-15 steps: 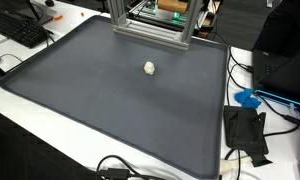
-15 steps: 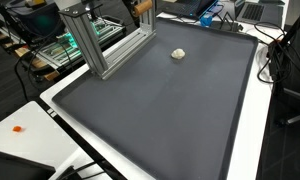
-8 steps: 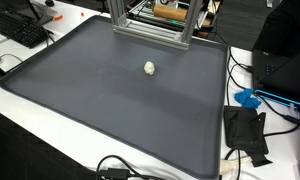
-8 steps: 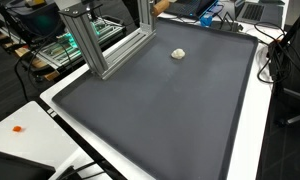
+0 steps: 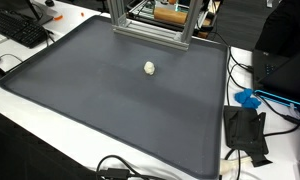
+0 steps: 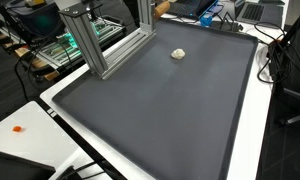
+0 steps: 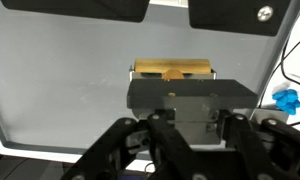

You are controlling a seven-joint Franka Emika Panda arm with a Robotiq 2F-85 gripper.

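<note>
In the wrist view my gripper (image 7: 180,92) is shut on a tan wooden block (image 7: 173,71), whose top edge shows just beyond the dark fingers. It hangs high over the dark grey mat (image 7: 60,90). In both exterior views the tan block (image 5: 170,14) (image 6: 162,6) shows at the top edge, behind the aluminium frame (image 5: 150,25) (image 6: 95,45); the gripper itself is hidden there. A small white lump (image 5: 150,68) (image 6: 178,54) lies alone on the mat (image 5: 100,100) (image 6: 160,110), well apart from the block. The wrist view does not show the lump.
The aluminium frame stands on the mat's far edge. A keyboard (image 5: 20,30) lies beside the mat. A blue object (image 5: 248,98) (image 7: 285,98), a black device (image 5: 245,132) and cables (image 5: 125,170) lie on the white table beyond the mat's edges.
The tan block has shifted slightly behind the aluminium frame over the last second, still at the top edge in both exterior views. The white lump has not moved.
</note>
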